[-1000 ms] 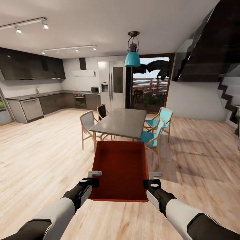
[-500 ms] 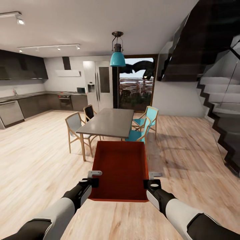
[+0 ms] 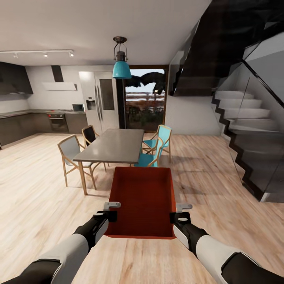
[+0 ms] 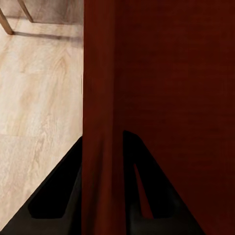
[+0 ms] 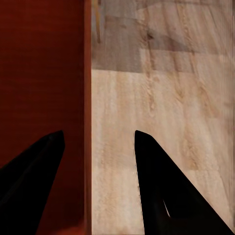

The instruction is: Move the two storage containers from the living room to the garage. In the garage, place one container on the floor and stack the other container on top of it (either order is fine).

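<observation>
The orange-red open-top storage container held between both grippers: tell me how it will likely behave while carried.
The orange-red open-top storage container probably stays stiff: its rim looks straight though held only at two thin side walls. Empty, it is likely light. With the left gripper and right gripper near its close end, it may pivot downward.

- My left gripper (image 4: 100, 196) straddles the bin (image 3: 142, 201) wall, so the wall hides the inner faces of my fingers (image 4: 54, 196)
- In my right wrist view the bin wall runs off the frame edges, and my right gripper (image 5: 98, 186) has its finger bases cut off
- The bin hides the floor (image 3: 35, 197) under it
- The stairs (image 3: 244, 130) and kitchen counter (image 3: 15, 124) run off the head view
</observation>
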Controlling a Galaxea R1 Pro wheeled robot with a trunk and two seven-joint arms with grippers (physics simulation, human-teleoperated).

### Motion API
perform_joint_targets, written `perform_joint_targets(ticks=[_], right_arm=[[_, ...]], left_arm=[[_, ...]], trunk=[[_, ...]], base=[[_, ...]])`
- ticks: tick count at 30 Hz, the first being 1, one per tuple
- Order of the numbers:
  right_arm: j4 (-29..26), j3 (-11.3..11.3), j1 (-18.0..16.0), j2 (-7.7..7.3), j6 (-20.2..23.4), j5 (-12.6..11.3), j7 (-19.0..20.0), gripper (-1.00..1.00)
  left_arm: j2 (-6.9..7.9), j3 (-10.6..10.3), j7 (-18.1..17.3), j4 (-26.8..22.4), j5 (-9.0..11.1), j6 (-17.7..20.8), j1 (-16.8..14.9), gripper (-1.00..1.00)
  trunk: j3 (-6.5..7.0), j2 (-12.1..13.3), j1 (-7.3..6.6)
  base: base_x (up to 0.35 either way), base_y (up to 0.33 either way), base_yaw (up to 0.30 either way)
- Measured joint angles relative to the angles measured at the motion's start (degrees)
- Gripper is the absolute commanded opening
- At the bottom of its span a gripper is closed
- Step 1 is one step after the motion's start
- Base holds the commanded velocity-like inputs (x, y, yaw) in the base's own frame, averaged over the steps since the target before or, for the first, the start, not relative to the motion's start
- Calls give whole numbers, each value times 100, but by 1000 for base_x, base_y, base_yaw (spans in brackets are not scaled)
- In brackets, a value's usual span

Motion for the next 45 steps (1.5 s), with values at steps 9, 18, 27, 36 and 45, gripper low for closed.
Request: perform_joint_targets(ticks=[9,18,27,36,45], right_arm=[[0,0,0,0,0,0,0,-100],[1,-1,0,0,0,2,1,-100],[10,-15,-1,-1,0,21,8,-100],[10,-15,-1,-1,0,19,8,-100],[10,-16,-1,-1,0,20,8,-100]], left_arm=[[0,0,0,0,0,0,0,-100],[0,0,0,0,0,0,0,-100],[-6,3,9,1,-8,1,0,-100],[-7,12,5,1,-19,2,0,-100],[-7,14,3,1,-23,2,0,-100]], trunk=[[0,0,0],[0,0,0],[0,0,0],[0,0,0],[0,0,0]], base=[[0,0,-260],[0,0,-260],[0,0,-260],[0,0,-260],[0,0,-260]])
